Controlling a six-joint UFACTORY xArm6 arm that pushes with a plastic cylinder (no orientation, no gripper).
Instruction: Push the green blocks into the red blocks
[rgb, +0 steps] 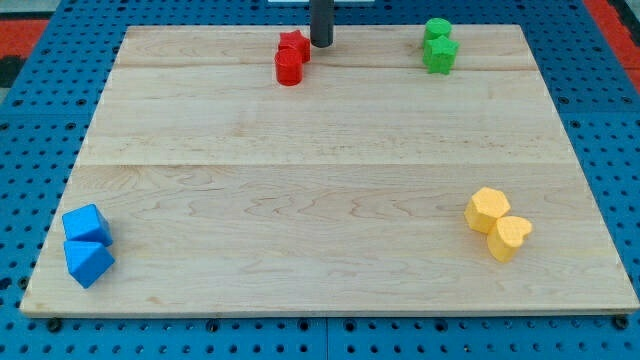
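All you see of the arm is a straight, dark, near-black cylindrical rod, smooth and matte, with a faint lighter sheen down one side. My tip (321, 45) is its blunt, flat-cut lower end. The rod's upper part is cut off by the view's top edge, so no cables, screws or markings show.

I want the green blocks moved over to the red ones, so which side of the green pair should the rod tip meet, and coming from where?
No gripper here, so push. Set my tip against the view's right face of the green blocks, coming round from the view's right. The red blocks lie to the view's left at nearly the same height, and my tip now sits just right of them, between the pairs.
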